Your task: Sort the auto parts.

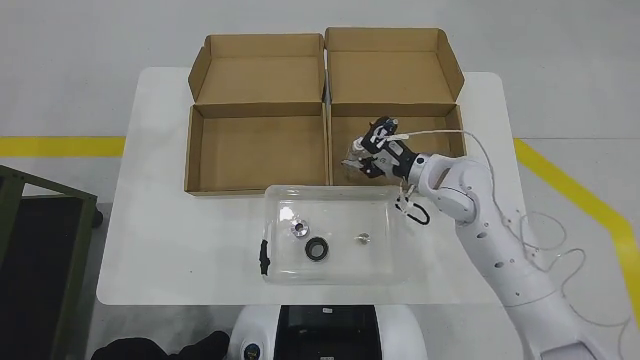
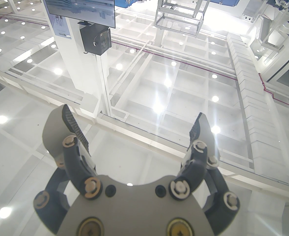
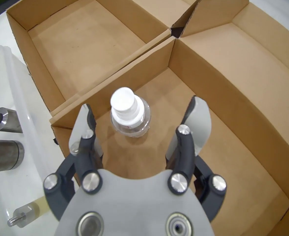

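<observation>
Between the right tool's (image 3: 141,103) spread jaws stands a capped bottle (image 3: 127,112), untouched, inside a box (image 3: 232,94).

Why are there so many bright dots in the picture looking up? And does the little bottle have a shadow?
Left wrist view: the dots are ceiling lamps, and some flare into starry streaks above the left gripper, its jaws open. Right wrist view: the bottle casts a soft shadow on the floor of the cardboard box, near the right gripper, jaws open.
</observation>
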Controlling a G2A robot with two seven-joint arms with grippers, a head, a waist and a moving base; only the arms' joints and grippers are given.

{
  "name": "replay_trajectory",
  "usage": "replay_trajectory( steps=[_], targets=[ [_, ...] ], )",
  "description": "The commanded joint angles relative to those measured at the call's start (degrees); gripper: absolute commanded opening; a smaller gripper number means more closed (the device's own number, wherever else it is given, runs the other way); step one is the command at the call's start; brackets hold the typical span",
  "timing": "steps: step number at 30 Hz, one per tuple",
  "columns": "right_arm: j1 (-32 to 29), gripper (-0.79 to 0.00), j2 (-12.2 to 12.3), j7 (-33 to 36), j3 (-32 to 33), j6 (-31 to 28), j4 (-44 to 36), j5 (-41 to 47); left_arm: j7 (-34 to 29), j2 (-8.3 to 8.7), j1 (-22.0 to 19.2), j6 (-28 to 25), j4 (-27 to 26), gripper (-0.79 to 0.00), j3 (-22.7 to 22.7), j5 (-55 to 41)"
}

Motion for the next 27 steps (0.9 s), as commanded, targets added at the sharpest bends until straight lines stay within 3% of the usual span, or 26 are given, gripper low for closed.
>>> replay_trajectory(
  steps=[1,11,16,27],
  targets=[
    [-0.9,0.0,0.3,0.1,1.1,-0.2,-2.7,-0.7,0.0,0.0,0.0,0.0,0.0,0.0,0.0,0.0],
    [-9.7,0.0,2.5,4.8,7.2,-5.5,-20.5,-2.4,0.0,0.0,0.0,0.0,0.0,0.0,0.0,0.0],
    [-13.9,0.0,3.4,7.6,7.7,-11.4,-26.8,-1.7,0.0,0.0,0.0,0.0,0.0,0.0,0.0,0.0],
    [-20.8,0.0,5.0,15.3,7.2,-17.5,-34.0,-1.2,0.0,0.0,0.0,0.0,0.0,0.0,0.0,0.0]
  ],
)
